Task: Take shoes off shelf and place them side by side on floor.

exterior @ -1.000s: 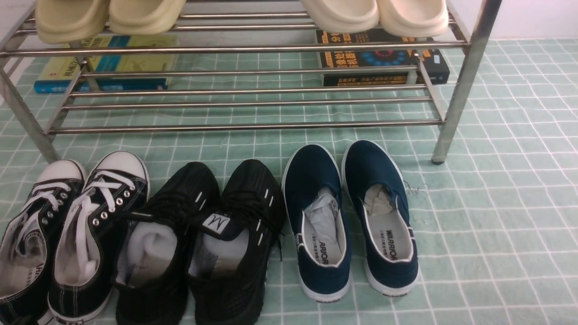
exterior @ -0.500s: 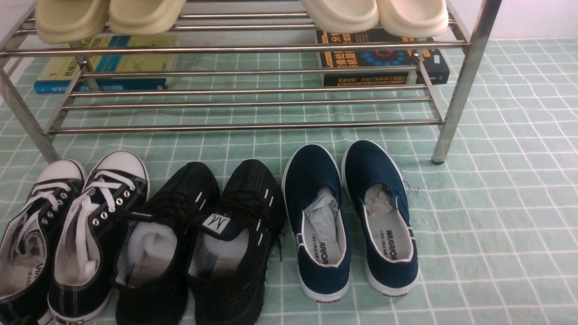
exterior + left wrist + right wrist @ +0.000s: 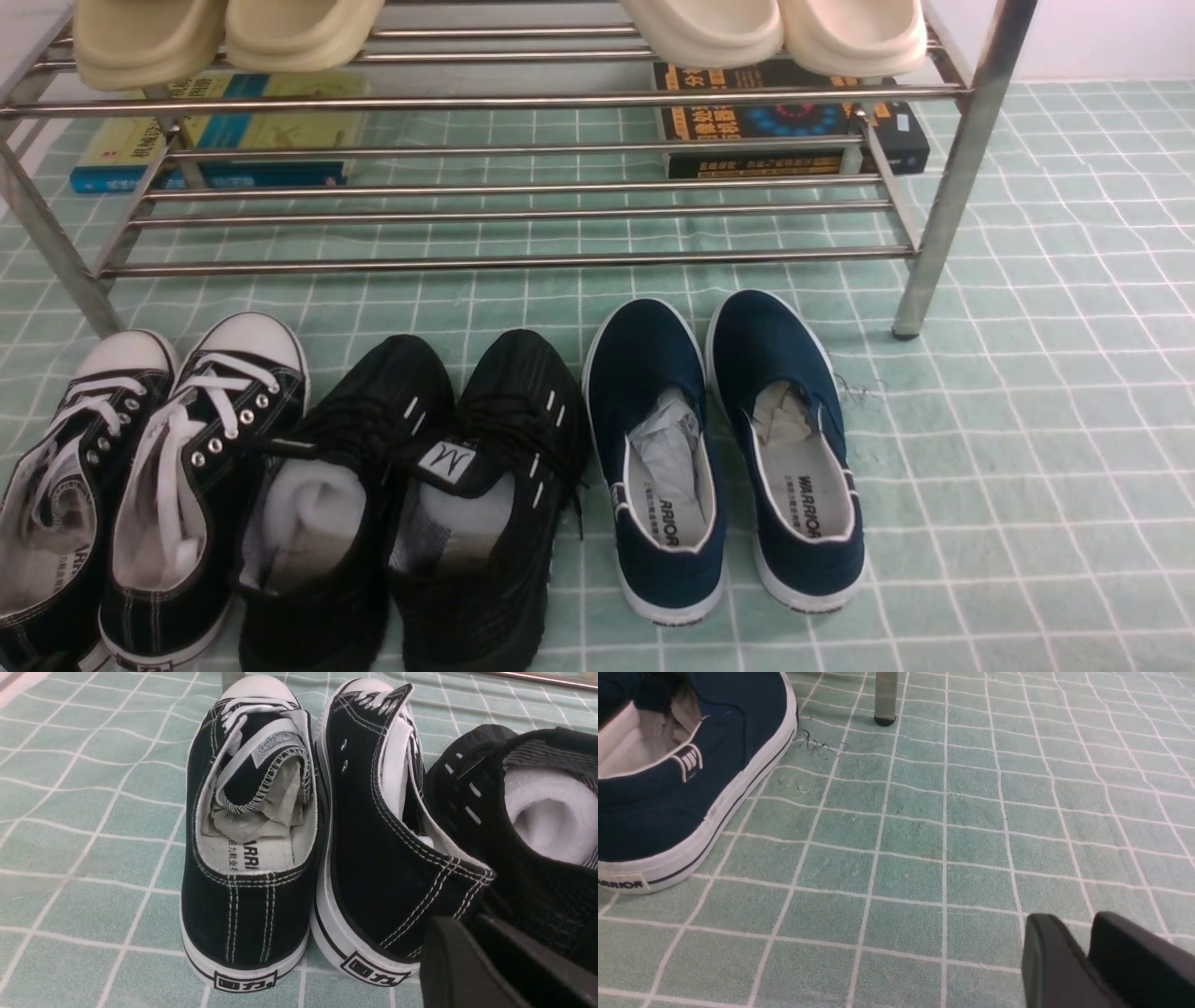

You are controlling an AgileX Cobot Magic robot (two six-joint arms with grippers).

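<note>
The two black knit shoes stand side by side on the mint-green gridded floor, in front of the steel shelf. The left shoe and the right shoe point their toes at the shelf and show white stuffing. In the left wrist view one knit shoe lies just ahead of my left gripper, whose fingers are together with nothing held. My right gripper hovers partly open over bare floor. Neither gripper shows in the front view.
Black canvas sneakers with white toe caps sit left of the knit pair, touching it. Navy slip-ons sit to its right. Beige slippers and cream slippers rest on the upper tier. Books lie under the shelf. A shelf leg stands nearby.
</note>
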